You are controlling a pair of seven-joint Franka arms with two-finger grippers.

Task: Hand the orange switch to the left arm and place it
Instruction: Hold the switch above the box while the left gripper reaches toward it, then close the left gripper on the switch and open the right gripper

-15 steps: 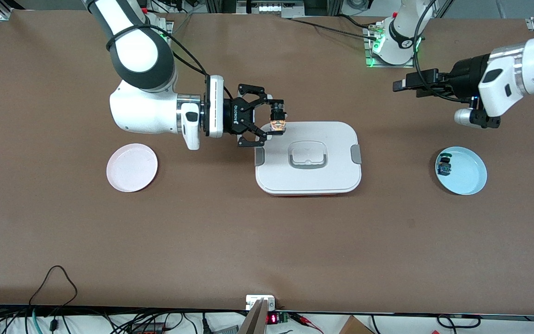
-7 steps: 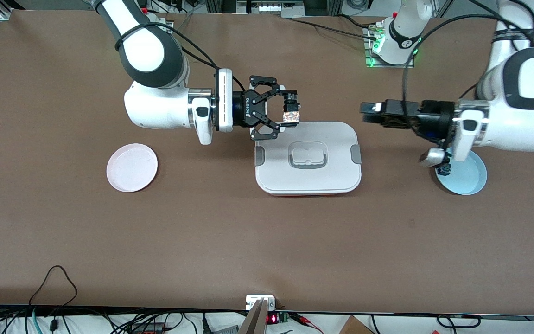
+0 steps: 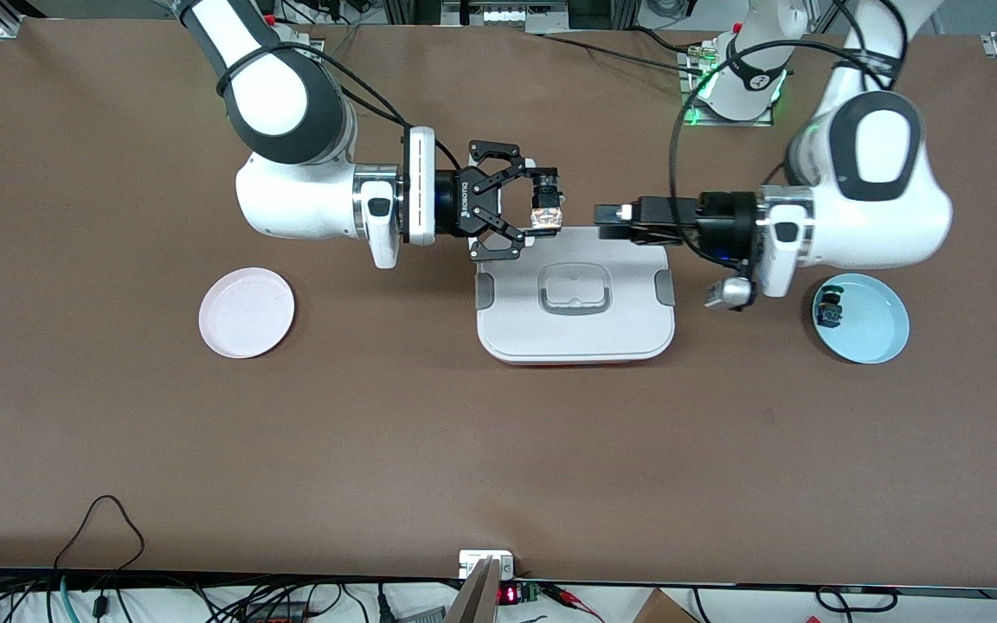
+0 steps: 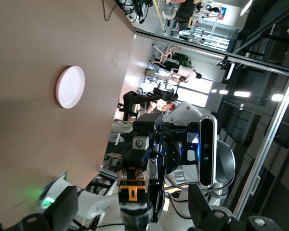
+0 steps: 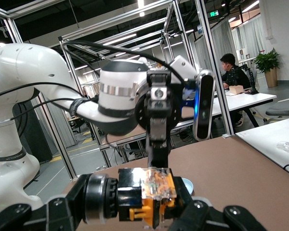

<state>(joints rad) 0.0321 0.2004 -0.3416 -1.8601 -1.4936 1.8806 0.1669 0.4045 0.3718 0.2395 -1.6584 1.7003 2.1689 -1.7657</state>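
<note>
- the brown rectangular table (image 3: 498, 450) carries everything; both arm bases stand along its edge farthest from the front camera.
- the right white robot arm (image 3: 291, 186) reaches out level toward the middle of the table; the left white robot arm (image 3: 862, 216) reaches in level from its own end to face it.
- the large white rounded-rectangular lidded box (image 3: 575, 294), with grey side clips and a recessed handle, sits mid-table, a red base edge showing on its side nearest the front camera.
- the round pale blue plate (image 3: 875, 333) lies toward the left arm's end, holding a small dark part with a blue and green top (image 3: 829, 310).
- the round pink plate (image 3: 247, 312) lies toward the right arm's end.
- the right black two-finger gripper (image 3: 540, 210) hangs over the box's edge farthest from the front camera, fingers clamped on the small black and orange switch (image 3: 545, 216), also seen in the right wrist view (image 5: 154, 192).
- the left black two-finger gripper (image 3: 607, 218) is over the same box edge, near the switch but not touching it, its fingers spread wide and holding nothing.
- in the left wrist view the switch (image 4: 132, 185) shows straight ahead in the right gripper.
</note>
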